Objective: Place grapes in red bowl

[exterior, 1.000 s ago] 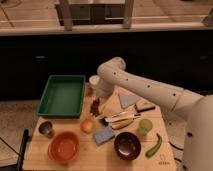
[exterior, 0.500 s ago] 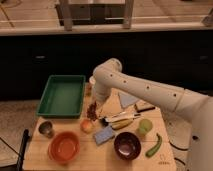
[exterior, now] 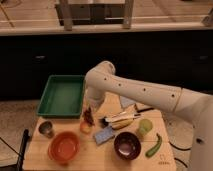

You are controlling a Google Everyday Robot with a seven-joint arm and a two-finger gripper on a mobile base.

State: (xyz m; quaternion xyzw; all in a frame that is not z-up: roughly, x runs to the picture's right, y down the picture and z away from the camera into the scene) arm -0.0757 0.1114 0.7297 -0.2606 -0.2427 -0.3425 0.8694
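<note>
End effector: I see the end effector (exterior: 89, 111) pointing down over the left-middle part of the counter (exterior: 100, 158), just in front of the green tray's near right corner. Its fingers are pressed together on the grapes.
Grapes: the grapes (exterior: 88, 118) show as a small dark reddish clump right at the tip of the end effector. They sit directly above the orange in my view. The bunch hangs free above the counter.
Red bowl: the red bowl (exterior: 64, 148) stands at the front left of the counter, below and to the left of the grapes and apart from them.
Arm: the white arm (exterior: 140, 93) reaches in from the right, bends at an elbow above the tray's right edge and drops to the end effector.
Orange: a round orange (exterior: 85, 128) lies between the grapes and the red bowl's upper right rim.
Tray: a green tray (exterior: 62, 95) takes up the back left.
Cup: a small metal cup (exterior: 46, 129) stands left of the orange, behind the red bowl.
Dark bowl: a dark maroon bowl (exterior: 126, 145) stands front centre-right, well apart from the red one.
Other items: a blue sponge (exterior: 104, 134) lies between the two bowls. A banana (exterior: 124, 123) is behind the dark bowl, with a green apple (exterior: 145, 127) and a long green pepper (exterior: 153, 145) to its right.
</note>
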